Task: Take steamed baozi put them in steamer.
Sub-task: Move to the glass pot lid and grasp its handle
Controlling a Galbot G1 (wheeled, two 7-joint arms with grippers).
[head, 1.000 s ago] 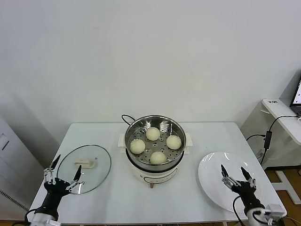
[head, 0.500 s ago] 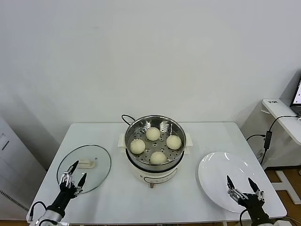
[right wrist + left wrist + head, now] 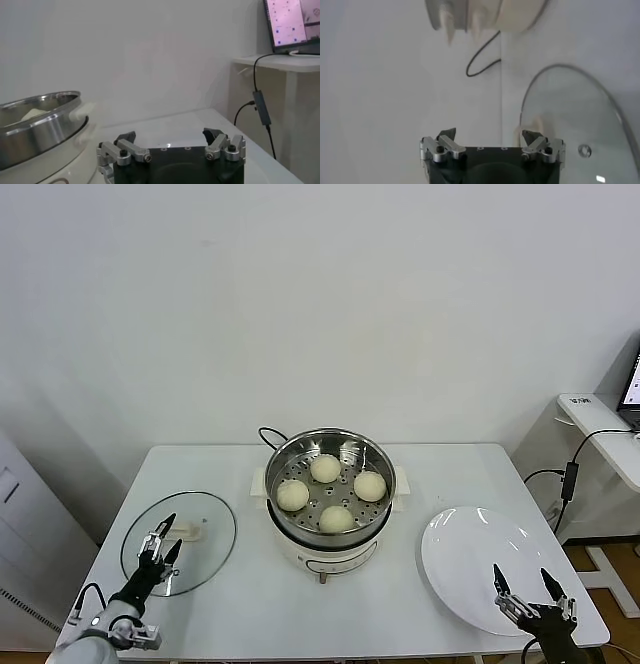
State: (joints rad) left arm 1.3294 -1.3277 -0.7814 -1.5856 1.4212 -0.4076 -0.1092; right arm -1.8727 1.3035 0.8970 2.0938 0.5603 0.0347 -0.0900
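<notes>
Several cream-white baozi (image 3: 337, 518) lie inside the shiny steel steamer (image 3: 376, 453), which sits on its white cooker base at the table's middle. The steamer also shows in the right wrist view (image 3: 35, 127) and the cooker base in the left wrist view (image 3: 515, 15). My left gripper (image 3: 159, 546) is open and empty at the front left, over the near edge of the glass lid (image 3: 210, 539). My right gripper (image 3: 532, 589) is open and empty at the front right, over the near edge of the white plate (image 3: 470, 549). In the wrist views both the left gripper (image 3: 491, 137) and the right gripper (image 3: 171, 140) hold nothing.
The glass lid (image 3: 580, 115) with a white handle lies flat left of the steamer. A black cord (image 3: 268, 434) runs behind the cooker. A side desk with a laptop (image 3: 292, 22) and cables stands off the table's right edge.
The right arm has drawn back toward the table's front edge. The left gripper's fingers stand as far apart as a second ago. The baozi and steamer have not moved.
</notes>
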